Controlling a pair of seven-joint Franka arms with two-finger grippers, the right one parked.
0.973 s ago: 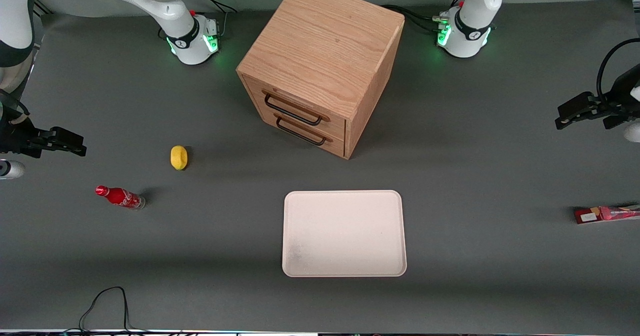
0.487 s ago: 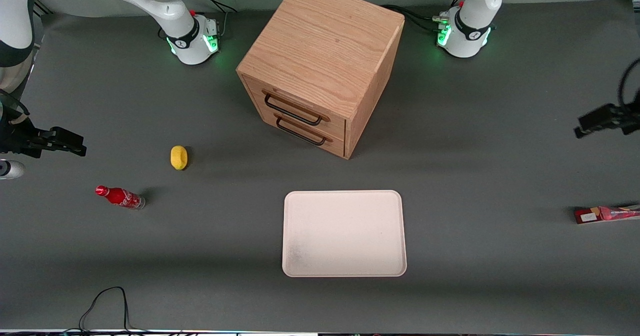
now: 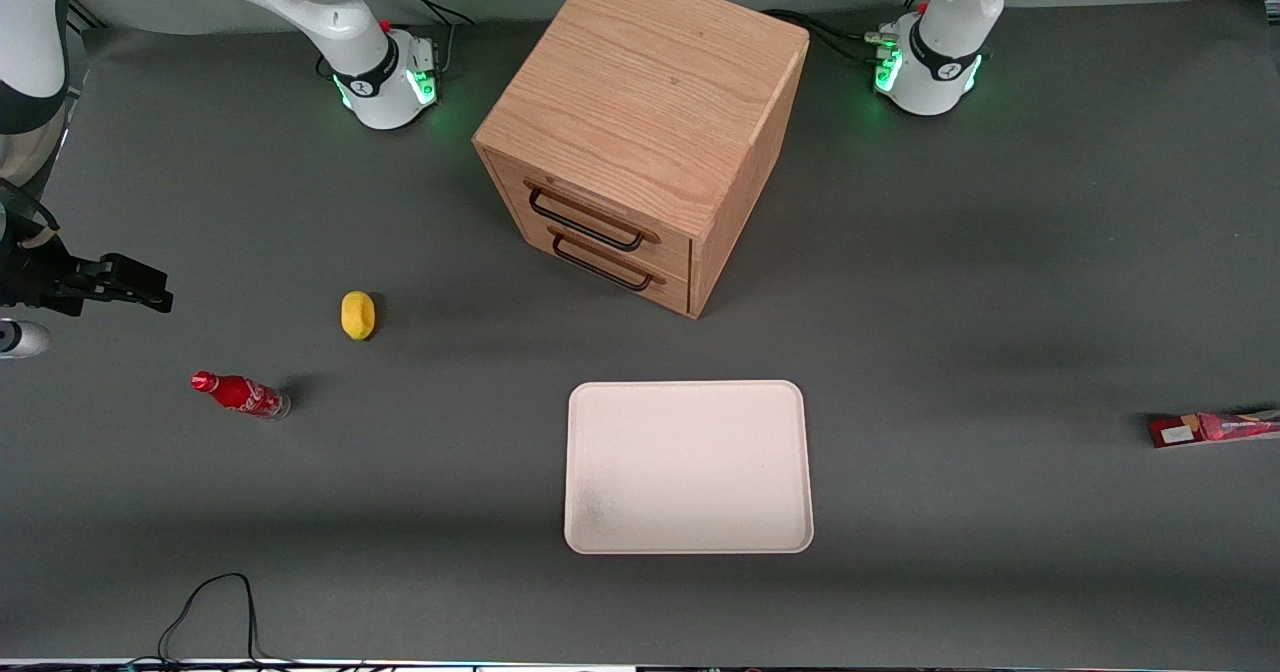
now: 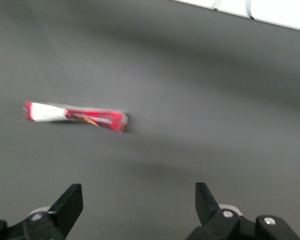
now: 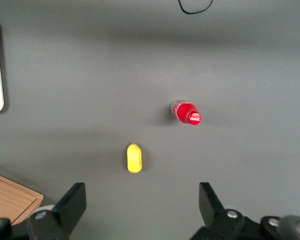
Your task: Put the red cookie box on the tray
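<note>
The red cookie box (image 3: 1215, 428) stands on a narrow edge on the grey table at the working arm's end, well away from the cream-white tray (image 3: 688, 467). The tray sits in front of the cabinet's drawers, nearer the front camera. My left gripper (image 4: 138, 202) shows only in the left wrist view. It hangs open above bare table with nothing between its fingers. The red cookie box (image 4: 75, 115) lies apart from the fingertips (image 4: 70, 200) there. The front view no longer shows this gripper.
A wooden two-drawer cabinet (image 3: 640, 132) stands mid-table. A yellow lemon (image 3: 357, 314) and a small red cola bottle (image 3: 240, 394) lie toward the parked arm's end. A black cable (image 3: 215, 602) loops at the table's front edge.
My left gripper slid out past the front view's edge at the working arm's end. The box, tray and other things have not moved.
</note>
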